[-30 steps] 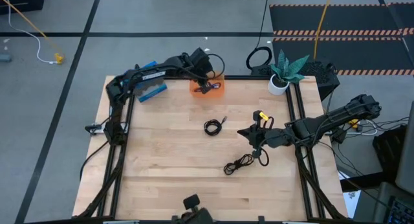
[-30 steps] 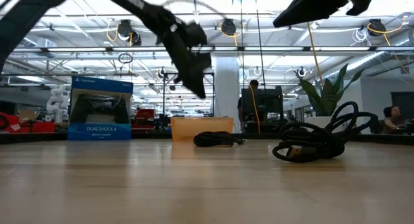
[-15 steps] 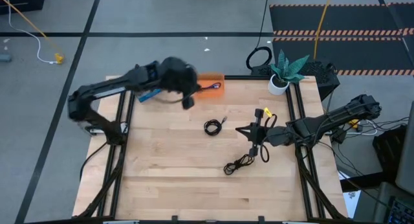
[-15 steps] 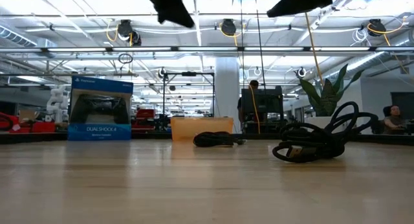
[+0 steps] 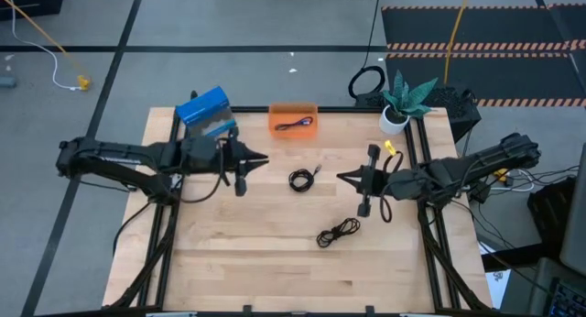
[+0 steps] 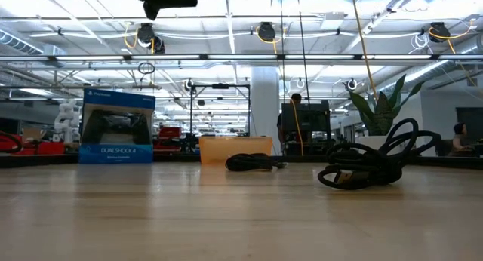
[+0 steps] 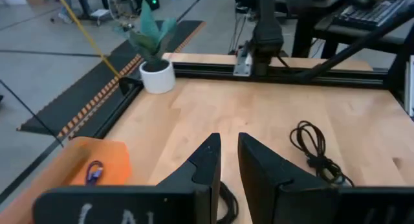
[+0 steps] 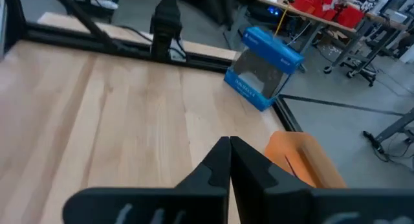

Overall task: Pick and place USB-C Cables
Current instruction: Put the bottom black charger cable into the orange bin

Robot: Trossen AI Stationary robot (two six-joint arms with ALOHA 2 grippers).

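The purple-blue cable [image 5: 295, 125] lies in the orange tray [image 5: 293, 110] at the far edge; the left wrist view also shows this cable [image 7: 94, 172]. The black tight coil [image 5: 300, 179] rests flat at the table's middle, between my two grippers. The black loose tangle [image 5: 337, 232] lies nearer the near edge and bulks large in the low view [image 6: 370, 167]. My left gripper [image 5: 264, 158] hovers left of the coil, its fingers a narrow gap apart [image 7: 227, 141]. My right gripper [image 5: 341, 178] hovers right of the coil, shut [image 8: 229, 142]. Neither touches a cable.
A blue controller box [image 5: 205, 113] stands at the far left corner, and a potted plant [image 5: 401, 102] at the far right. A black frame rail [image 5: 426, 170] borders the table. Bare wood lies along the near edge. A yellow cord [image 5: 37, 28] runs over the floor.
My left arm has drawn back from the orange tray, swinging up and toward the table's left, and now points level toward the right. The purple-blue cable stays in the tray. My right gripper has risen out of the low view and shifted slightly toward the far edge.
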